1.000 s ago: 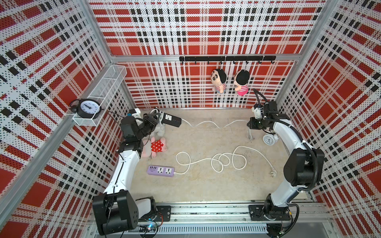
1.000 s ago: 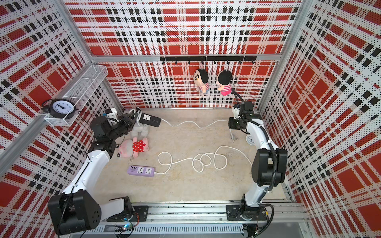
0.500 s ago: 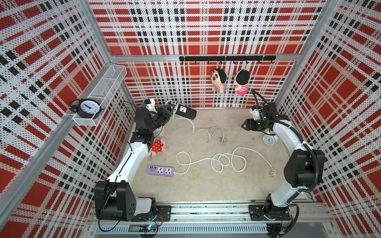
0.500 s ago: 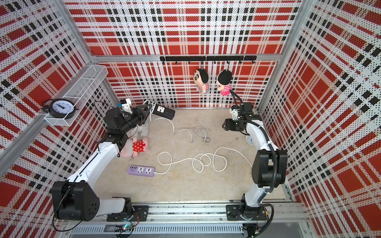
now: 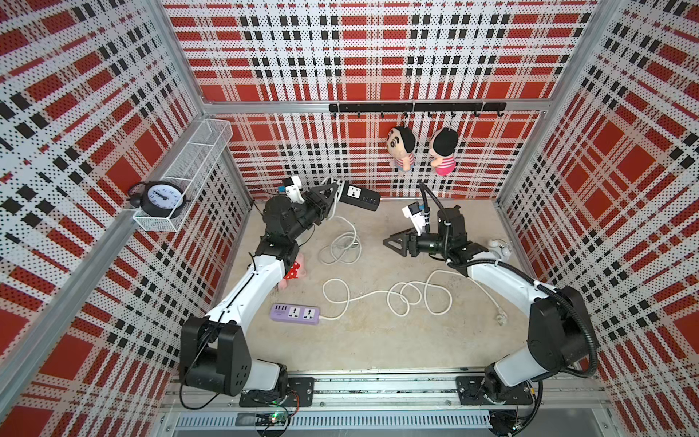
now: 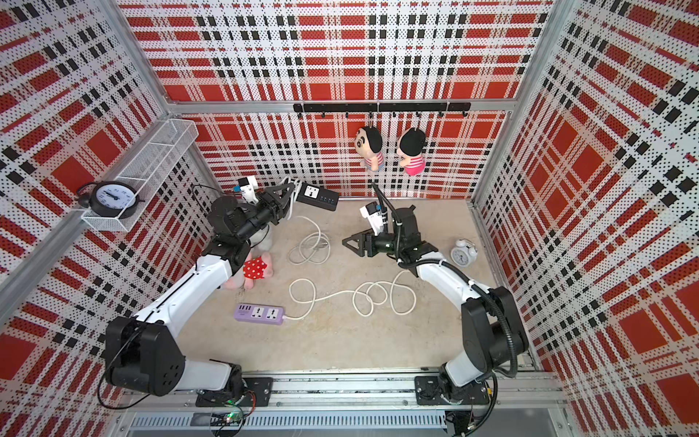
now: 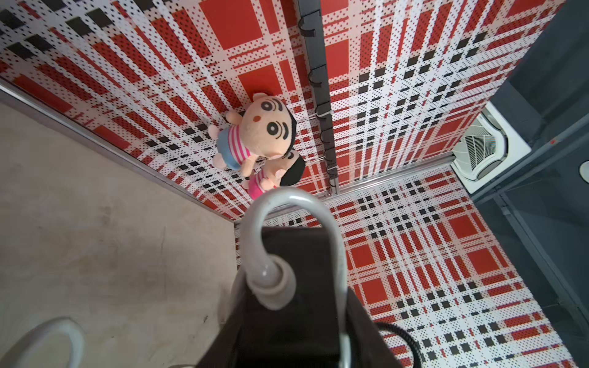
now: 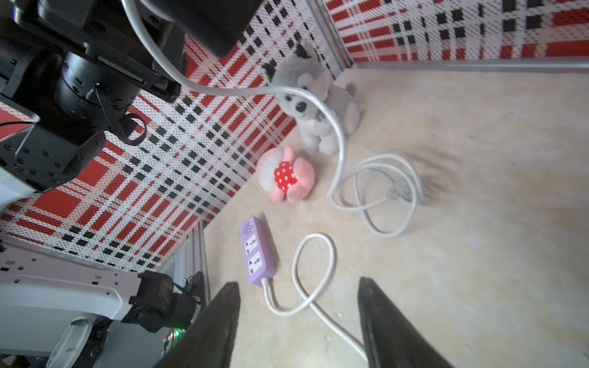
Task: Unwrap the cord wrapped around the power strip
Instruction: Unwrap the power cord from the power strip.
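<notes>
**A:** Where is the power strip?

**B:** Up in the air near the back wall (image 5: 340, 75). The left gripper (image 5: 333, 193) is clamped on one end of the black power strip (image 5: 359, 195). I'd say it is held clear of the floor (image 5: 378, 352) so the cord can fall away instead of dragging.

**A:** And the cord itself?

**B:** The cord (image 5: 342, 246) curls out of the strip's end and bends back along its side in the left wrist view. From there it drops to a loose coil on the floor, with the plug (image 8: 398, 191) lying inside the coil. It looks mostly off the strip, but much of it is still gathered in loops, besides that bend by the fingers.

**A:** The right gripper?

**B:** The right gripper (image 5: 393, 246) hovers well above the floor, to the side of the coil, jaws apart, with nothing between them. It is probably there to take the slack.

**A:** Any containers?

**B:** One wire basket (image 5: 196, 151) on the side wall (image 5: 94, 113). A black clock (image 5: 160, 196) sits at its near end, and I see nothing else in it.

**A:** The purple strip?

**B:** The purple strip (image 5: 295, 314) lies flat near the front with its lead (image 5: 378, 295) in open loops, apart from both grippers.
</notes>
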Robot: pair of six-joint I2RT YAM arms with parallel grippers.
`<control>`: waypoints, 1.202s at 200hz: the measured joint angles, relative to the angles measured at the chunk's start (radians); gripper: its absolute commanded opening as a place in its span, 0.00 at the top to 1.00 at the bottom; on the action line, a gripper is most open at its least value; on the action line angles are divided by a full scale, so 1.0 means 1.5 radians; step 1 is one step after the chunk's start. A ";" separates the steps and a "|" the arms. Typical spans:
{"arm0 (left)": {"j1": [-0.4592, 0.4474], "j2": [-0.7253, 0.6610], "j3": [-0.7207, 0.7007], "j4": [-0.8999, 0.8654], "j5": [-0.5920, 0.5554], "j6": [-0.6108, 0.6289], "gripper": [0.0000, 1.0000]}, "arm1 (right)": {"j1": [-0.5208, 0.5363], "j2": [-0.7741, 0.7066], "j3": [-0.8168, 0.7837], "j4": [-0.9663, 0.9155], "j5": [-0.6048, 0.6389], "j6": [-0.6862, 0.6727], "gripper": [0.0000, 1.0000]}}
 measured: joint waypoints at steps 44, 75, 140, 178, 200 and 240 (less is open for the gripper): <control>-0.018 0.012 0.006 0.026 -0.012 -0.026 1.00 | 0.079 0.051 -0.077 0.277 0.090 0.042 0.31; -0.020 0.014 0.006 0.027 -0.018 -0.033 1.00 | 0.118 0.077 -0.081 0.359 0.159 0.037 0.30; -0.058 0.021 0.006 0.030 -0.049 -0.043 1.00 | 0.171 0.077 0.008 0.384 0.233 -0.009 0.75; -0.080 0.030 0.005 0.030 -0.059 -0.042 1.00 | 0.179 0.100 0.071 0.388 0.246 -0.018 0.59; -0.086 0.031 0.004 0.031 -0.065 -0.041 1.00 | 0.179 0.119 0.090 0.382 0.248 -0.016 0.59; -0.090 0.032 0.004 0.033 -0.066 -0.038 1.00 | 0.179 0.136 0.109 0.356 0.254 -0.018 0.79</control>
